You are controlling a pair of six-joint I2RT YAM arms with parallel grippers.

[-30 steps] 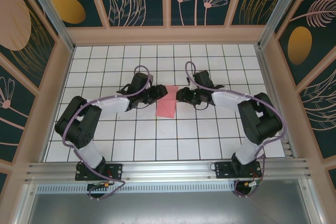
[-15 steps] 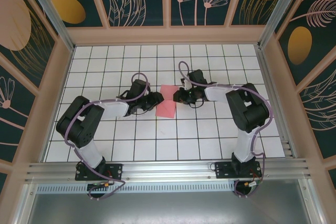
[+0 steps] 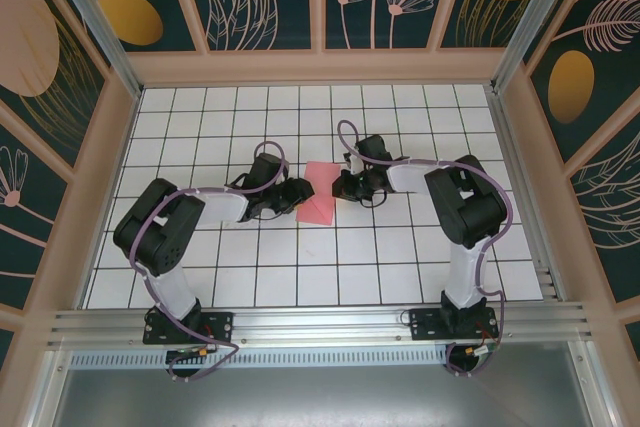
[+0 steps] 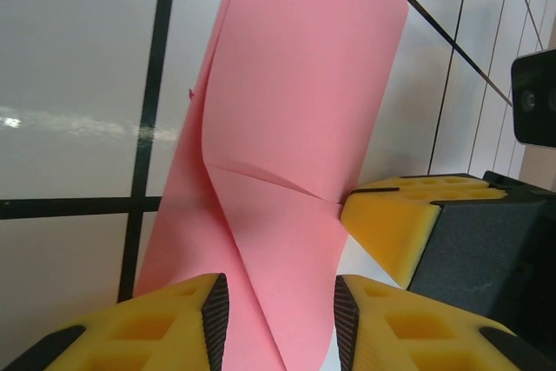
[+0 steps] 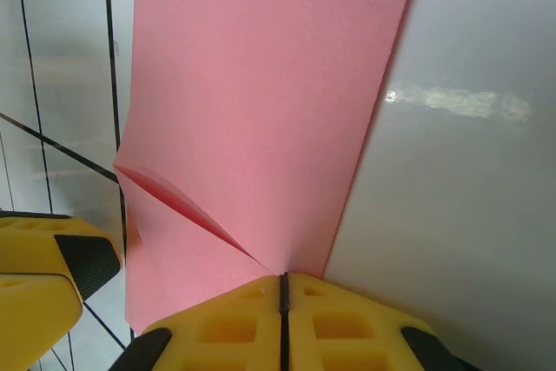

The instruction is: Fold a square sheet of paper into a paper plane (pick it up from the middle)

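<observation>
White gridded table [image 3: 300, 277]: the square sheet of paper [image 3: 320, 193] sits near its middle, toward the far edge, buckled along a diagonal ridge. Right gripper [image 5: 283, 280] is clenched on its right edge; left gripper [image 4: 281, 297] straddles the left edge, jaws apart, grip unconfirmed. Recommended: keep the sheet on the table, right gripper holding its edge while the left works the fold, avoiding stray creases. Sheet's underside is hidden.
</observation>
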